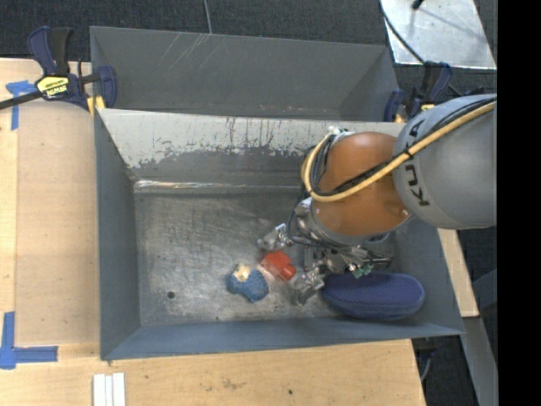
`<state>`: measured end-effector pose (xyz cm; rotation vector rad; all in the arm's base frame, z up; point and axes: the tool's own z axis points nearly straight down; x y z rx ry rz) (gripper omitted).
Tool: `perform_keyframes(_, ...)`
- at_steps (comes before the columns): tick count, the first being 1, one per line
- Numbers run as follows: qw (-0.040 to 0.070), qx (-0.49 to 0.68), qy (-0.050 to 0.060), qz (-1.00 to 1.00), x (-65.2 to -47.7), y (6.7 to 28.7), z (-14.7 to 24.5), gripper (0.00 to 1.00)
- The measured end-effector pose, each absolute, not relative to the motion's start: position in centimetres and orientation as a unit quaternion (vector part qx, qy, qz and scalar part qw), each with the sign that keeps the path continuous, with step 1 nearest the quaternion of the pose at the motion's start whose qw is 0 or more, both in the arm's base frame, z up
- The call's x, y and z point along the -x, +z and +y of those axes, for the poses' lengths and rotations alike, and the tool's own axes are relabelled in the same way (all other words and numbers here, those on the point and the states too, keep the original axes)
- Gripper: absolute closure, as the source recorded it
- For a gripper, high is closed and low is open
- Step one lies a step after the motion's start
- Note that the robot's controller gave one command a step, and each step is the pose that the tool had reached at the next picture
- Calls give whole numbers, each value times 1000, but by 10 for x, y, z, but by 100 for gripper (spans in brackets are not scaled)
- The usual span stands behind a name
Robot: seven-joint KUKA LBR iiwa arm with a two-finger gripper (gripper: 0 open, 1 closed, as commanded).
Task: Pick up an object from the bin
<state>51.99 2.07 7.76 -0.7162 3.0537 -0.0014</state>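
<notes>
**Item 1. Bin** (114,227): grey metal, with a scuffed floor. Its contents are gathered at the lower right of the floor.

**Item 2. End effector** (290,265): low over the floor, right of centre. Its two metal fingers (305,288) are spread wide, one toward the back of the bin and one toward the front. Their roots and the wrist are hidden under the arm's orange cover (359,184).

**Item 3. Small red object** (275,266): rounded, kind hard to make out. It lies in the gap between the fingers, toward its left. Whether either finger touches it cannot be told.

**Item 4. Small blue lump** (252,288): just left of the lower finger and below the red object, with a pale scrap at its upper left.

**Item 5. Dark blue oblong pouch** (376,299): by the front wall, right of the fingers. Its upper edge is partly covered by the end effector's body.
</notes>
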Motion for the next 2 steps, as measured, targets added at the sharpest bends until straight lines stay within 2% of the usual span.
perform_keyframes(1,5,229,0,973,-521,78,21,100)
perform_keyframes(2,5,394,-1,919,-505,226,35,100)
